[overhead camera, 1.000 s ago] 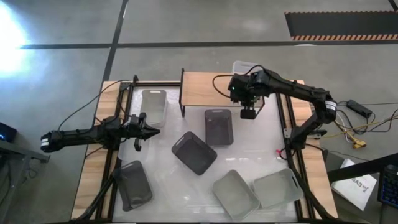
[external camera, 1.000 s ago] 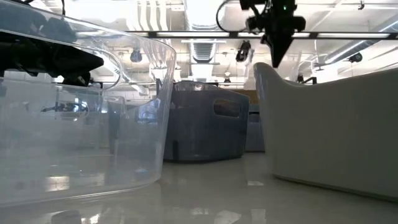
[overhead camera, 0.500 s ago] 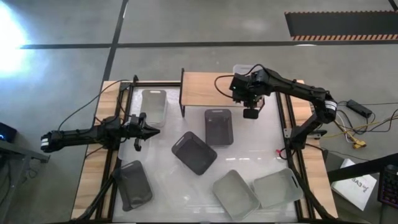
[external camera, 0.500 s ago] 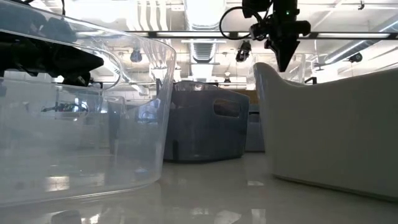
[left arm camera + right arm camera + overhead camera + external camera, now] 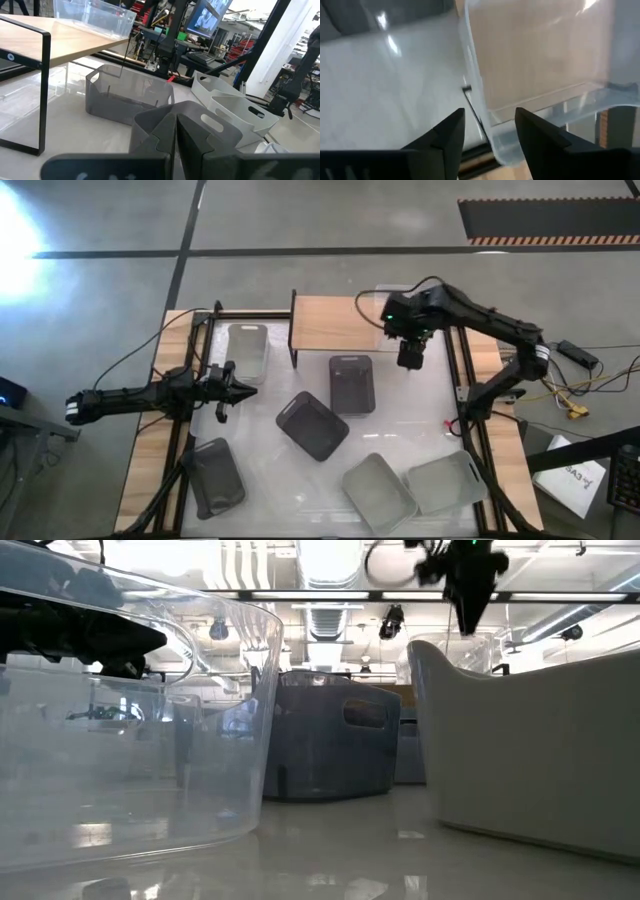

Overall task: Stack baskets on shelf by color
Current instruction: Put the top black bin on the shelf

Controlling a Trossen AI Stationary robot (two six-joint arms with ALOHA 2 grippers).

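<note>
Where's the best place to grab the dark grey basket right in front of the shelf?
Probably the rim of the long wall facing the right hand, from straight above, one finger inside, one outside. The dark grey basket sits upright, open side up, and that hand hangs open beside it.

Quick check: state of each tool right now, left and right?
Left tool: shut, holding nothing, near the table's left edge.
Right tool: open, empty, at the rim of the clear basket on the shelf.
</note>
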